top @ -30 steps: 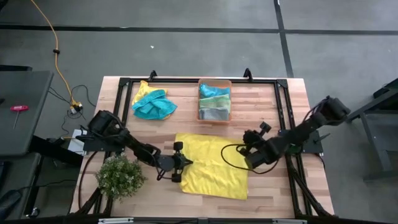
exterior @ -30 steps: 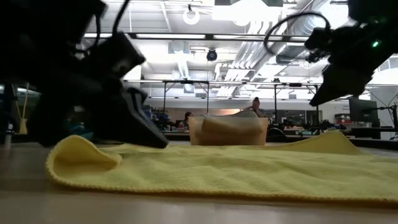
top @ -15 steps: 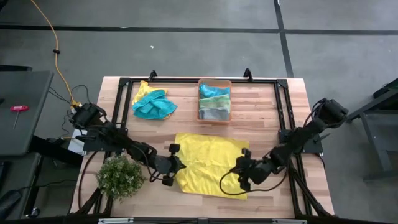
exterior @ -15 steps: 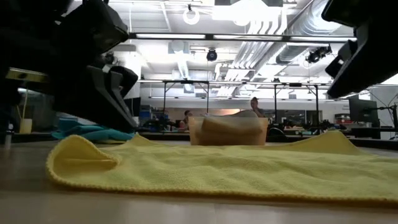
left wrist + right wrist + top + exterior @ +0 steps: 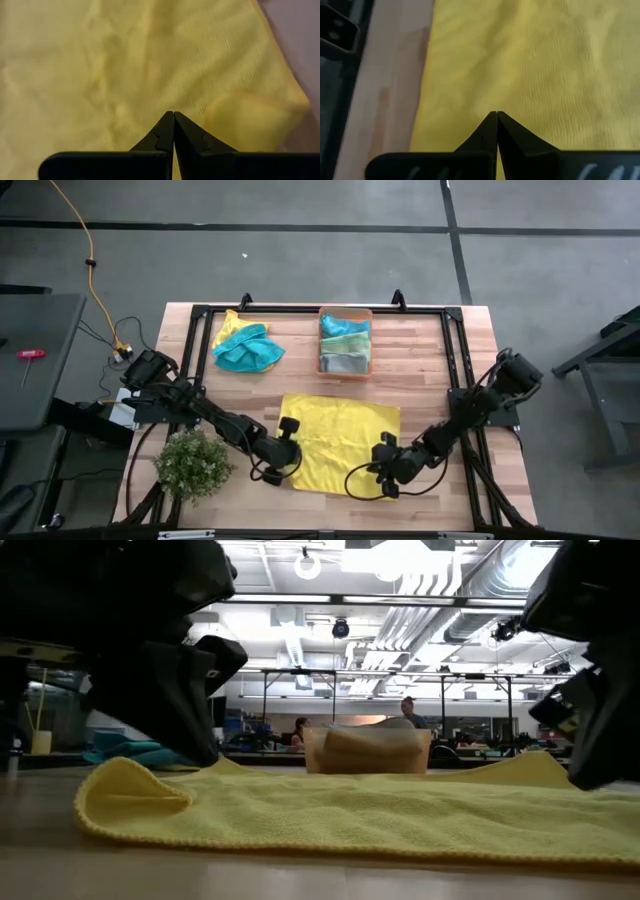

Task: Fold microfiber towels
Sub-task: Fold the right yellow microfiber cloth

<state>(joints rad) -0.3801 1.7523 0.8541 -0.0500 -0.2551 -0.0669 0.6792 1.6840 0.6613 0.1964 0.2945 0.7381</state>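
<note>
Both pairs of jaws were pressed tight together, with no cloth between them as far as the wrist cameras showed. From where I stood, the left gripper (image 5: 291, 467) sat low over the near left corner of the yellow towel (image 5: 340, 442), its dark fingers (image 5: 165, 135) meeting in a point just above the fabric, beside a small raised fold at that corner. The right gripper (image 5: 384, 472) hovered at the near right part of the same towel, tips closed above the cloth close to its edge, where bare wood of the table (image 5: 430, 350) showed alongside.

That yellow towel lay spread flat on the near middle of the table. Farther back, a crumpled teal-blue towel (image 5: 247, 348) rested on another yellow one, and the orange bin (image 5: 346, 340) held folded cloths in teal, green and grey. A bushy green plant (image 5: 191, 463) stood at the near left corner.
</note>
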